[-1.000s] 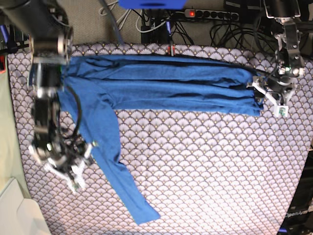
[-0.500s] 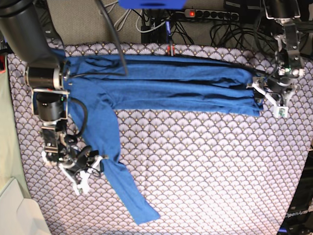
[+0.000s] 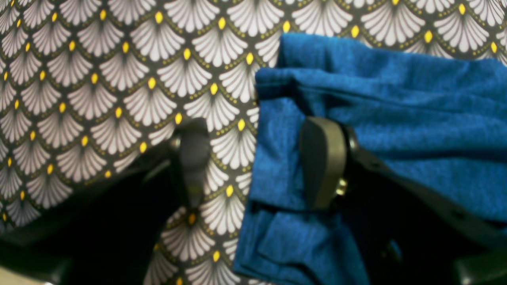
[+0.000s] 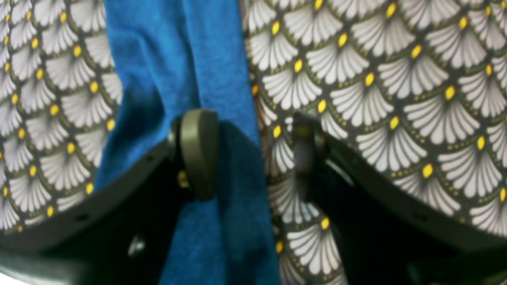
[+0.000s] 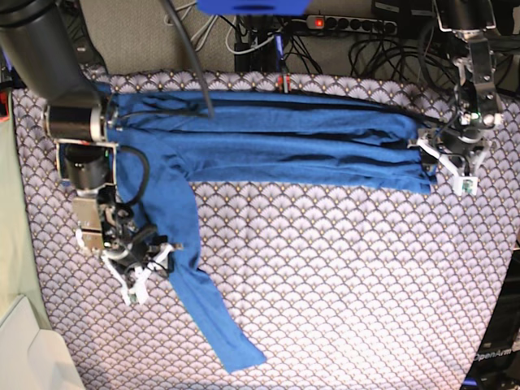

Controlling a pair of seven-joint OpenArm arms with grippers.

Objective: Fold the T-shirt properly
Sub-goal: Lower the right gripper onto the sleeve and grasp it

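Note:
The blue T-shirt (image 5: 268, 146) lies folded into a long band across the far part of the table. One long sleeve (image 5: 199, 305) trails down toward the front. My right gripper (image 5: 146, 272) is open at the sleeve's left edge. In the right wrist view one pad (image 4: 198, 152) rests over the sleeve (image 4: 178, 51), the other over bare cloth. My left gripper (image 5: 453, 166) is open at the band's right end. In the left wrist view one pad (image 3: 323, 158) sits on the T-shirt (image 3: 396, 99), and its edge lies between the jaws.
A scallop-patterned tablecloth (image 5: 341, 276) covers the table. A power strip (image 5: 349, 24) and tangled cables lie behind the far edge. A pale box (image 5: 28, 357) stands at the front left corner. The table's right edge runs close to the left gripper.
My right gripper has moved down and to the right, from the bare cloth onto the sleeve's left edge. The left arm and the folded band have stayed still.

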